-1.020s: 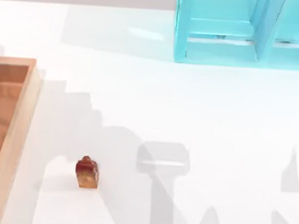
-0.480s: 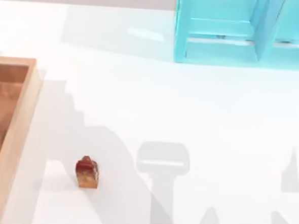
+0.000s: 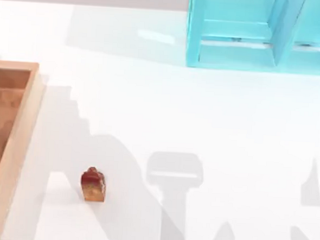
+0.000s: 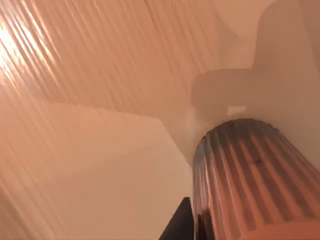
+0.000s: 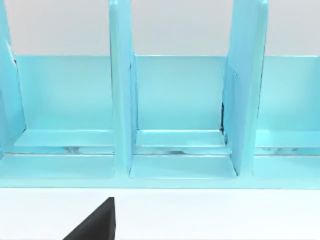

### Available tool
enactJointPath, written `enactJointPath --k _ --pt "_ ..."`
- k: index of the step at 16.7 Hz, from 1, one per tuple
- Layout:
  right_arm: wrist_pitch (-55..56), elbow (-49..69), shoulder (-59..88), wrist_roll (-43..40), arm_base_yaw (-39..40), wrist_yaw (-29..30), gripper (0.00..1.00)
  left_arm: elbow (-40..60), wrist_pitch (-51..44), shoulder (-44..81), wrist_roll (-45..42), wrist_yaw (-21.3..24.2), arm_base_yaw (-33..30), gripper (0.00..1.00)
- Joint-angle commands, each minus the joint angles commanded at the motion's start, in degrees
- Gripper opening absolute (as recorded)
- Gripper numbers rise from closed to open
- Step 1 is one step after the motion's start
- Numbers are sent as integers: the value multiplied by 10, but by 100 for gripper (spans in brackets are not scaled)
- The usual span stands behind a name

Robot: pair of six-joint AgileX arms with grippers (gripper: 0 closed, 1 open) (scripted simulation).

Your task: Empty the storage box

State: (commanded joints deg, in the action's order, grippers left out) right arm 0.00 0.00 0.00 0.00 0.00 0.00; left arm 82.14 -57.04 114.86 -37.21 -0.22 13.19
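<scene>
Top view gives you the storage box (image 3: pixel 18 144) at the left edge of the white counter (image 3: pixel 203 117), cut off by the picture's left side. Its long axis runs from the far side of the counter toward the near side, and the near end slants a little leftward. You see a light tan rim around an orange-brown floor.

A small red-brown block (image 3: pixel 93 185) stands on the counter just right of the box, apart from the rim. The blue shelf (image 3: pixel 263 34) sits at the far right, well apart from both.

Left wrist view puts you close over the box floor (image 4: pixel 90 75), with a ribbed brown cylinder (image 4: pixel 250 175) standing on it.

Right wrist view faces the shelf's open compartments (image 5: pixel 175 100).

You cannot tell whether either pincer is open or closed.
</scene>
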Motion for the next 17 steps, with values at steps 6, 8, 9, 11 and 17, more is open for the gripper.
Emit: enactJointPath --k 6,8,9,11,17 --pt "0 0 0 0 0 0 100 0 0 0 0 0 0 0" --pt "0 0 0 0 0 0 100 0 0 0 0 0 0 0" --pt "0 0 0 0 0 0 100 0 0 0 0 0 0 0" --pt "0 0 0 0 0 0 100 0 0 0 0 0 0 0" --pt "0 0 0 0 0 0 100 43 -42 -3 -1 -1 -1 0"
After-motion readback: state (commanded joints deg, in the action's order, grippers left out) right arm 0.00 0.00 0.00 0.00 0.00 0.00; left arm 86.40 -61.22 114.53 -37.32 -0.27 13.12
